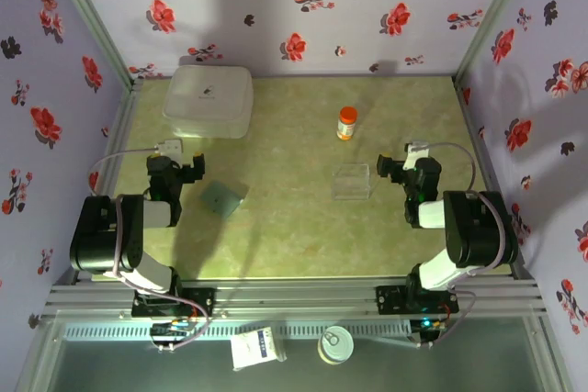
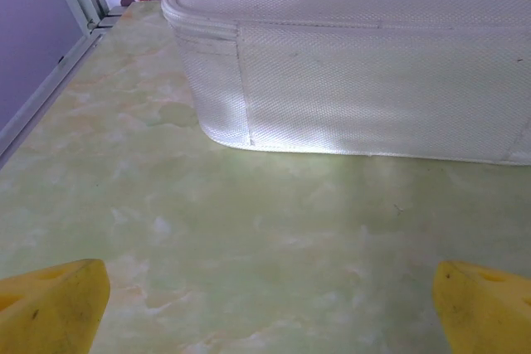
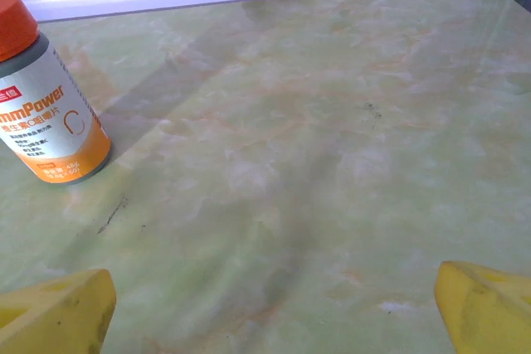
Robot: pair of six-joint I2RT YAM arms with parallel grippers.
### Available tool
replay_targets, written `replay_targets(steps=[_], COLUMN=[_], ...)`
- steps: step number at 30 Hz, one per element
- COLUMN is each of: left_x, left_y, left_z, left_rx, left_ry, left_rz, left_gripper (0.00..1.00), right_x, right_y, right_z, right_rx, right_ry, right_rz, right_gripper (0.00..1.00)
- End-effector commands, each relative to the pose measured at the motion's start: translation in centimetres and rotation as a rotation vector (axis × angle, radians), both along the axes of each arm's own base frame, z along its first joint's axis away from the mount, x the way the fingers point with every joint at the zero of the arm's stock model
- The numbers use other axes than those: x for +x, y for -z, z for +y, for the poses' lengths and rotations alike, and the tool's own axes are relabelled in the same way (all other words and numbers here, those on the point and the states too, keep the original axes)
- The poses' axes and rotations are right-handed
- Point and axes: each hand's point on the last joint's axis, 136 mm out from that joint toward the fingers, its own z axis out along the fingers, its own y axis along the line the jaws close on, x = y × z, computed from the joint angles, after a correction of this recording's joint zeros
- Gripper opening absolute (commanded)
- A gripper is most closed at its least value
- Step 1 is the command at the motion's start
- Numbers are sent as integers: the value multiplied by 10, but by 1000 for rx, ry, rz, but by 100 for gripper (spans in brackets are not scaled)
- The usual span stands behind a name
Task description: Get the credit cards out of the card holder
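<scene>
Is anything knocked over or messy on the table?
Nothing is spilled or knocked over. The orange-capped bottle stands upright. The only slightly odd thing is the card holder, which lies flat but turned cornerwise, like a diamond.

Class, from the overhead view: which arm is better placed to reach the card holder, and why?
Left. The left gripper sits beside the card holder, jaws open; the right gripper is farther off, beside the clear plastic piece.
</scene>
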Motion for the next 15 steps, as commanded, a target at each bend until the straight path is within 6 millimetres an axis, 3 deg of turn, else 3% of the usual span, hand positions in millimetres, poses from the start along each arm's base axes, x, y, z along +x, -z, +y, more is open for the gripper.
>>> replay_targets(steps=[1,15], left_x=[5,5], left_y=[-4,-4], left_z=[1,1], left_rx=[-6,-9], left_ry=[4,6], left_rz=[-8,-8], left_gripper=[100,100], right_x=[7,8], right_y=[-6,-7], right_z=[0,0], right_rx=[16,21], right_ry=[-16,-17], right_rz=[-16,-18], right_gripper=[99,99])
